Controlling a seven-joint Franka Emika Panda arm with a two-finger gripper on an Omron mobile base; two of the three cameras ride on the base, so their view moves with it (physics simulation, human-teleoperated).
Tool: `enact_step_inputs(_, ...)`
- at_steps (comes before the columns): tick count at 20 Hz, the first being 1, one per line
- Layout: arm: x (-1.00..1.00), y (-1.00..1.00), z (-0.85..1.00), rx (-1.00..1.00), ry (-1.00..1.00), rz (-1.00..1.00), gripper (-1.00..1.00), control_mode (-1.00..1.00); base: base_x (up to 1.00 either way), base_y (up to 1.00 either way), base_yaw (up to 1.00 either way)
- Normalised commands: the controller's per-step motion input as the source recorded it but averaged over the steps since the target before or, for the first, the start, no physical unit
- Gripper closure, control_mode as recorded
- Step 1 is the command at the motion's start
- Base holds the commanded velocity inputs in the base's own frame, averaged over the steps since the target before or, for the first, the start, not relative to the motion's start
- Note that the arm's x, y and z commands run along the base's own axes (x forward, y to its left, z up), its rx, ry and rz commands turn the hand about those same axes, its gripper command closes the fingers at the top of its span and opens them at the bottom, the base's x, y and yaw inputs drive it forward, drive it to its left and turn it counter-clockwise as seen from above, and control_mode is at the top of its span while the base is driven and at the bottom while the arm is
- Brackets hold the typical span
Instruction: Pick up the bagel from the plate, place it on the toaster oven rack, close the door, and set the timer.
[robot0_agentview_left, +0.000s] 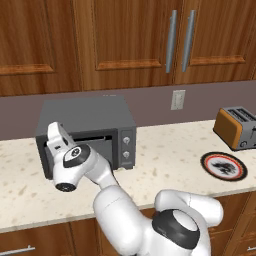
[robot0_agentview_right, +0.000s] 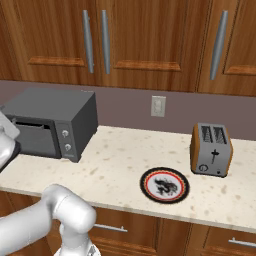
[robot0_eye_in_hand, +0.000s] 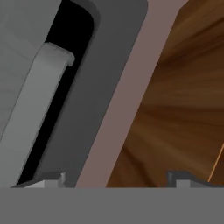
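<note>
The toaster oven (robot0_agentview_left: 85, 115) (robot0_agentview_right: 52, 110) stands at the left of the counter. Its door (robot0_agentview_left: 107, 147) (robot0_agentview_right: 32, 140) is tilted nearly shut, leaving a dark gap along its top. My hand (robot0_agentview_left: 56, 137) is at the door's upper left corner. In the hand view my gripper (robot0_eye_in_hand: 116, 179) is open with nothing between its tips. The door's light handle bar (robot0_eye_in_hand: 35, 105) runs just above the left fingertip (robot0_eye_in_hand: 52, 178). The plate (robot0_agentview_left: 224, 166) (robot0_agentview_right: 164, 185) lies bare to the right. The bagel and the rack are hidden.
Two small knobs (robot0_agentview_left: 126, 147) (robot0_agentview_right: 65, 140) sit on the oven's right panel. An orange slot toaster (robot0_agentview_left: 237, 127) (robot0_agentview_right: 211, 149) stands at the far right by the wall. Wooden cabinets (robot0_agentview_left: 130, 40) hang above, and a wall outlet (robot0_agentview_left: 177, 99) sits behind the open counter.
</note>
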Motion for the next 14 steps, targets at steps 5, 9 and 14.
enact_step_inputs(5,-0.48,0.0,0.47,0.0,-0.03,0.05,-1.0,-1.0,0.0,0.0,0.0)
enact_step_inputs(9,-1.0,-0.05,0.96,0.02,0.0,0.03,-1.0,-1.0,0.0,0.0,0.0)
enact_step_inputs(14,-0.93,-0.08,1.0,0.06,0.0,0.03,-1.0,-1.0,0.0,0.0,0.0)
